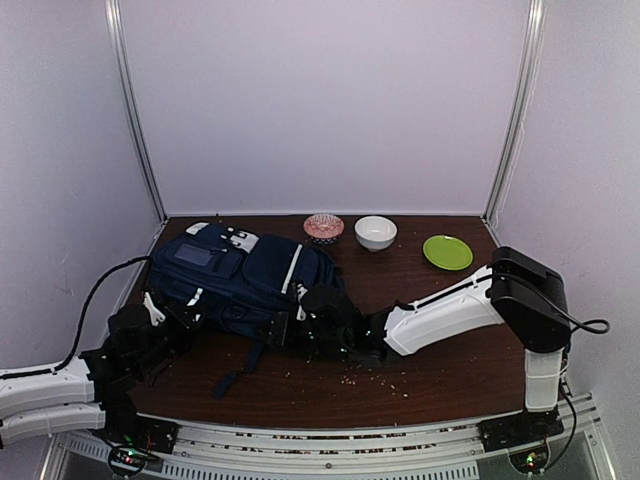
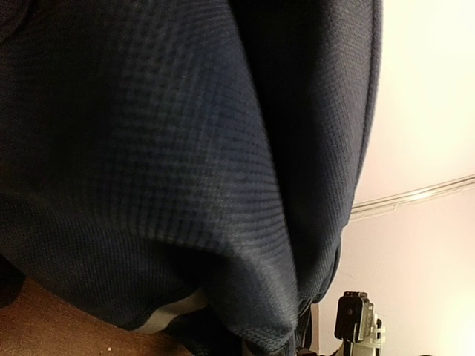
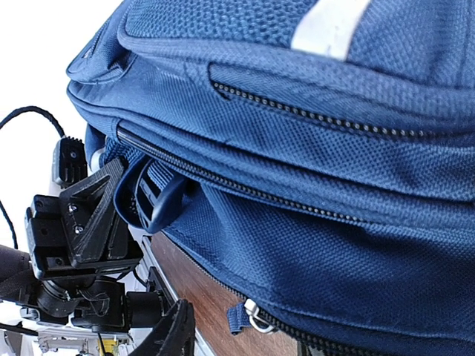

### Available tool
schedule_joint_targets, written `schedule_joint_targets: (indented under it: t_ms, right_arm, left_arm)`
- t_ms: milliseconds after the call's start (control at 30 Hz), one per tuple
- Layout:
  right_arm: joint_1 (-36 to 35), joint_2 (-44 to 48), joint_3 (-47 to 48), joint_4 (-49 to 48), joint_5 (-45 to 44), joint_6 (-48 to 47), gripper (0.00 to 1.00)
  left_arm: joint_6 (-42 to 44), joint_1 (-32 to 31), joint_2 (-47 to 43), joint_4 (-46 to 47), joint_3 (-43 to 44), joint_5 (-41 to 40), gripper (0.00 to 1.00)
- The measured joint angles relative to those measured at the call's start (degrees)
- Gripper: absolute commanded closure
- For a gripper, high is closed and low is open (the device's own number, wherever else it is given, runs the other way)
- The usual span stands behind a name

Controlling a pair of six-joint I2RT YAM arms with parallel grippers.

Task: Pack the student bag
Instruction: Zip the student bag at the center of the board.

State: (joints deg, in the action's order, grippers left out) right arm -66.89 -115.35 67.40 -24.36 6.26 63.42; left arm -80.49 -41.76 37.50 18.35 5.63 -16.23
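Student bag lay front up on the left-centre of the table. Left gripper sat at its near-left edge, jaws pressed together; any pinch on fabric unclear. Right gripper was at the bag's right end, jaw state not discernible. Behind stood 1 red bowl, 1 white bowl and 1 green plate.

No word, brand, number or sign can be read in any of the three views. The white patches on the student bag are too small in the overhead view to tell whether they carry lettering. Up close, its white stripe is blank.
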Motion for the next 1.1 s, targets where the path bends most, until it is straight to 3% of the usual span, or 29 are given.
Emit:
schedule_joint_targets:
  t_ms: [400,1100]
  right_arm:
    - [0.6,1.7,-7.8,-6.6,-0.7,-0.1,0.50]
    - [2.2,1.7,-7.6,-12.4,0.4,-6.1,0.49]
  left_arm:
    - [0.0,-0.3,-2.8,-3.5,0.3,0.4,1.00]
    - [0.0,-0.3,-2.9,-4.9,3.4,0.3,1.00]
